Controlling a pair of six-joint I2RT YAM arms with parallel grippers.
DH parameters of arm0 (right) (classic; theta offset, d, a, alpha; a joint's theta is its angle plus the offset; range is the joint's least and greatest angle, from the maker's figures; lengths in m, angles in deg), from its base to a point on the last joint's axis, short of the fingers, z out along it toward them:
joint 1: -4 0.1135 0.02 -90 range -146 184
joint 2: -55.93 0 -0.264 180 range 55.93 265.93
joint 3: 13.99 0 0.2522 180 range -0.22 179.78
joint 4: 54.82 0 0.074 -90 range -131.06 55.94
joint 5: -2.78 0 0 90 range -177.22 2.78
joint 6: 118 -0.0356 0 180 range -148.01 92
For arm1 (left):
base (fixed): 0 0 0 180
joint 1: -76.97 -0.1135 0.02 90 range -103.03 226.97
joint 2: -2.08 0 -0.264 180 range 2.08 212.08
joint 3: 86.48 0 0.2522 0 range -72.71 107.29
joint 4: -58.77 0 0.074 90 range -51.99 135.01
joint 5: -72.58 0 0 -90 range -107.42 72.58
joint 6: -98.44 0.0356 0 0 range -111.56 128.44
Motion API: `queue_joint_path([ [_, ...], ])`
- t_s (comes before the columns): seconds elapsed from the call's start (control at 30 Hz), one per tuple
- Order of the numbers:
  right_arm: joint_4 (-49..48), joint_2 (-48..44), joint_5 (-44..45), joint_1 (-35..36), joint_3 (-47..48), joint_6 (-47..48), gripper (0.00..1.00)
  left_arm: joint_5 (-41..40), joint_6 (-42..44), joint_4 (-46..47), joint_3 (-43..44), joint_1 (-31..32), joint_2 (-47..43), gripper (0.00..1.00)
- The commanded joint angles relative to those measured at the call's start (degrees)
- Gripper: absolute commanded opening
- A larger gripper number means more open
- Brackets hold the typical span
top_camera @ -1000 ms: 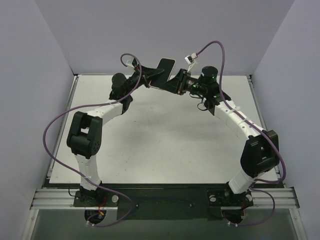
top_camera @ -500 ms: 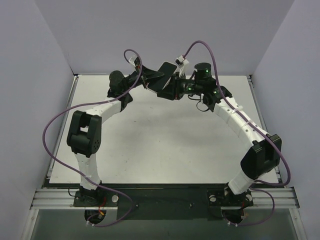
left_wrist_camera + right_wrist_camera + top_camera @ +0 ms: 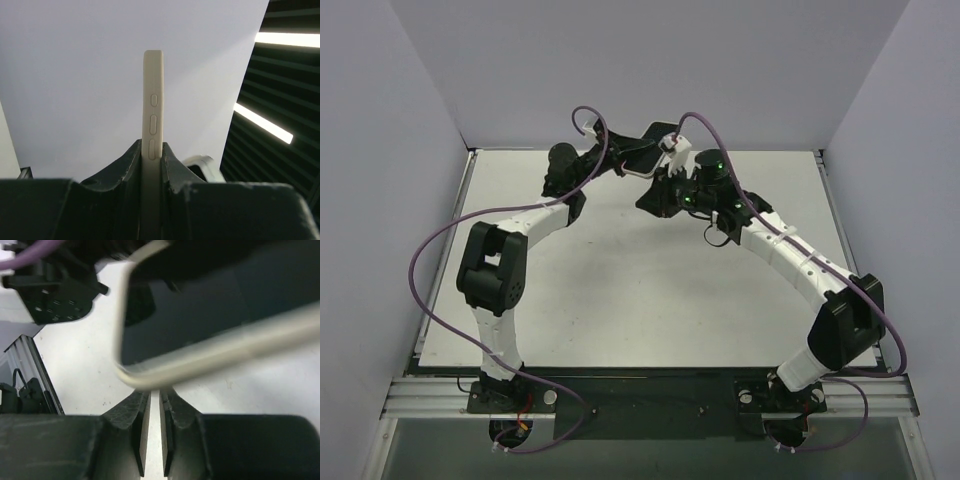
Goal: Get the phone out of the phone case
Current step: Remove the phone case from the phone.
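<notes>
The left gripper clamps the cream matte phone case; the right gripper is nearly closed, empty. The case's rim likely flexes; peel a corner off the slick black phone

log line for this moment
left tool: shut on phone case | right tool: just below case, empty | phone: in case

The phone case is cream-coloured and soft-edged, seen edge-on and upright in the centre of the left wrist view. Three raised button bumps run down its side, and its lower end is pinched in the left gripper. From the right wrist, its rounded rim frames the dark, glossy phone seated inside, across the upper frame. From above it sits tilted at upper centre.
</notes>
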Motion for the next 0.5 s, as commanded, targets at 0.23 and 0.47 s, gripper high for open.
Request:
queue_joint_path([
  [0.23, -27.4, -11.2, -9.7, -7.1, -19.2, -35.7, 0.86, -12.1, -19.6, 22.5, -1.6, 1.9, 0.5, 0.00],
  [0.47, -54.5, -7.8, -14.4, -10.7, -19.5, -56.8, 0.76, -11.6, -18.1, 21.0, -2.1, 3.4, 0.1, 0.00],
])
